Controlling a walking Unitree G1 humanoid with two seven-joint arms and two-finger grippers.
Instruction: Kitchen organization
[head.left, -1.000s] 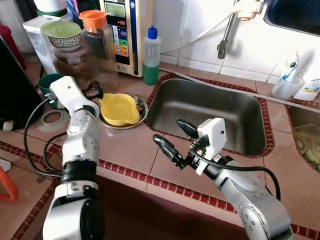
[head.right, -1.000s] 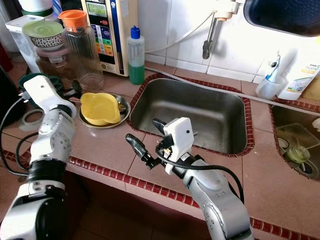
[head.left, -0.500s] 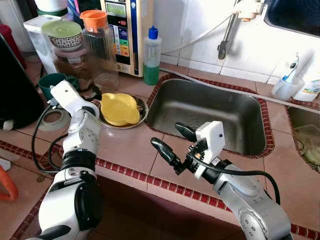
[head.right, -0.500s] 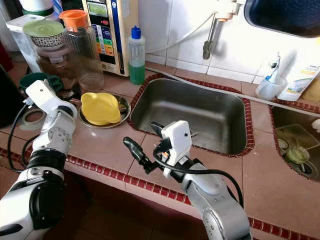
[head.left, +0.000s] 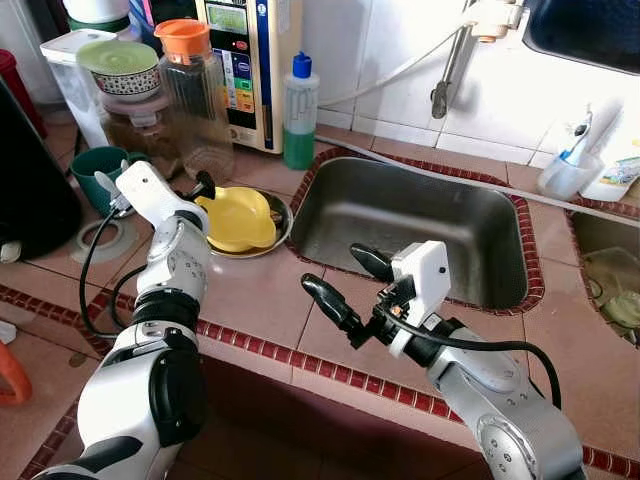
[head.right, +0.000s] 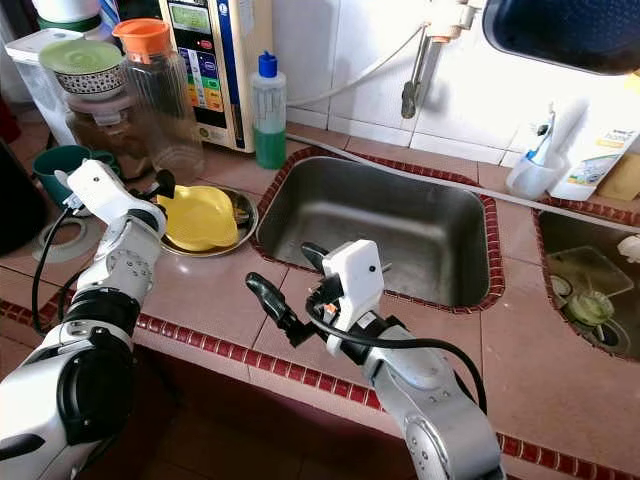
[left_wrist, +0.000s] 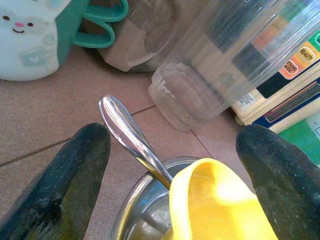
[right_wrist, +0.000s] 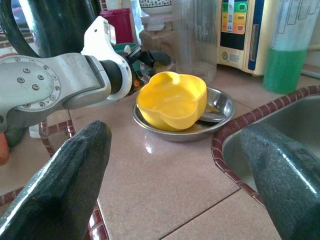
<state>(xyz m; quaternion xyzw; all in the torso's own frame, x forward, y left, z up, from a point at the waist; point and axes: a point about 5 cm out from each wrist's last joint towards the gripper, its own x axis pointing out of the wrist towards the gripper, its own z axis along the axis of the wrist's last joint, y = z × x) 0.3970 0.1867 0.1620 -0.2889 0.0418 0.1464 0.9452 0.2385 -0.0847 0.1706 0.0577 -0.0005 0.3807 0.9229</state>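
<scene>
Tiled counter (head.left: 260, 290) edged in dark red trim, with a steel sink (head.left: 410, 215) sunk into its middle and a second basin at the right edge. Between the sink's left rim and the counter's front edge lies a bare stretch of tile; the right gripper (head.left: 345, 285) hovers over it, fingers spread wide and holding nothing.

Near the sink's left rim rests a shallow steel dish (head.right: 240, 215). In it sits a yellow bowl (head.left: 238, 218), tilted, with a spoon (left_wrist: 132, 140) under it, the handle jutting over the dish's rim toward the back left. The left gripper (left_wrist: 170, 165) stands at the dish's left side, fingers parted on either side of the spoon handle and the bowl's edge, touching neither as far as can be seen.

Along the back wall: a clear jar with an orange lid (head.left: 195, 90), a green soap bottle (head.left: 298, 115) and a microwave. A teal mug (head.left: 100, 170) stands near the left edge. A toothbrush cup (head.left: 565, 170) sits at the back right.
</scene>
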